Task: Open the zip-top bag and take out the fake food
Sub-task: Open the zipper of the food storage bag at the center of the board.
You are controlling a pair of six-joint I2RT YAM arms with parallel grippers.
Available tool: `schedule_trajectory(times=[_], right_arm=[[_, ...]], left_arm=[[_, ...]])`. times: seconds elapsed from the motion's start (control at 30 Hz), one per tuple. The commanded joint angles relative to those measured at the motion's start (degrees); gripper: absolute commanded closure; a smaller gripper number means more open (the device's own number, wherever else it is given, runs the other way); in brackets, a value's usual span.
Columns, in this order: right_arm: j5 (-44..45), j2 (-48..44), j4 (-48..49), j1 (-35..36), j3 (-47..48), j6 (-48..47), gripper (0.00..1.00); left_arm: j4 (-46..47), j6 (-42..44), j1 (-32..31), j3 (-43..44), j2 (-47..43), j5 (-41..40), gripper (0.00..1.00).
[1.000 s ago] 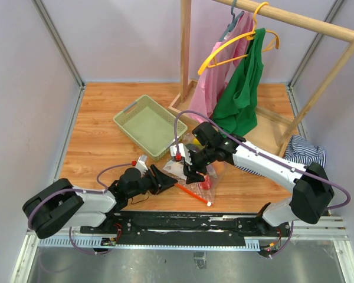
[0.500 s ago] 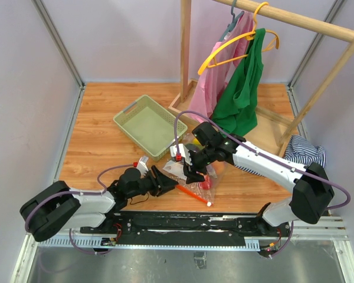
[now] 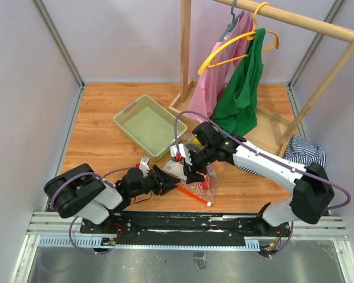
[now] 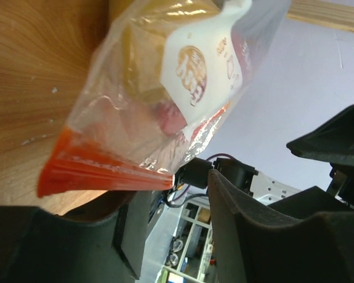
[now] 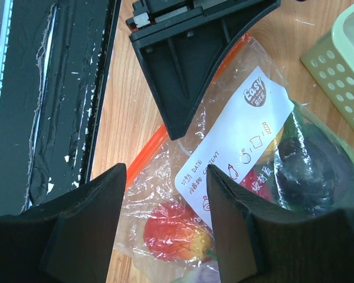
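The zip-top bag [image 3: 194,175] lies on the wooden table in front of the basket, its orange-red zip strip [image 3: 193,194] toward the near edge. Fake food shows through it: a red-yellow fruit [image 5: 174,231] and a dark eggplant [image 5: 307,165] beside the white label [image 5: 236,147]. My left gripper [image 3: 170,184] is open, low on the table at the strip's left end; in the left wrist view the strip [image 4: 100,172] ends right at one fingertip of my left gripper [image 4: 180,188]. My right gripper [image 3: 192,173] is open just above the bag, with its fingers either side of the red-yellow fruit in its wrist view [image 5: 165,174].
A pale green slotted basket [image 3: 146,125] stands behind the bag. A wooden clothes rack [image 3: 184,53] with hangers, a green garment [image 3: 243,88] and a pink one rises at the back right. A striped cloth [image 3: 304,150] lies at the far right. The black arm rail [image 3: 183,221] runs along the near edge.
The left arm has folded, with its elbow swinging inward and up, and its gripper has edged a little right toward the zip strip. The right arm and the bag have not moved.
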Motion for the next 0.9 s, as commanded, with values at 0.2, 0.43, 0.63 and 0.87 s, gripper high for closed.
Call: schedule_trajectory(times=[0.2, 0.43, 0.63, 0.87], right_arm=[[0.3, -2.1, -1.3, -0.2, 0.4, -0.6, 0.41], [1.1, -5.5, -5.6, -3.4, 3.9, 0.7, 0.33], [8.8, -6.8, -6.2, -3.4, 5.4, 5.7, 0.28], [21.1, -6.2, 0.3, -3.4, 3.4, 12.8, 0.36]], left_arm=[[12.3, -2.0, -0.4, 3.5, 6.6, -3.2, 0.99], [9.5, 0.1, -1.7, 7.7, 0.4, -7.9, 1.0], [-6.1, 4.0, -2.0, 14.5, -5.9, -11.9, 1.0], [-10.5, 5.6, -2.4, 16.4, -9.7, -16.5, 1.0]])
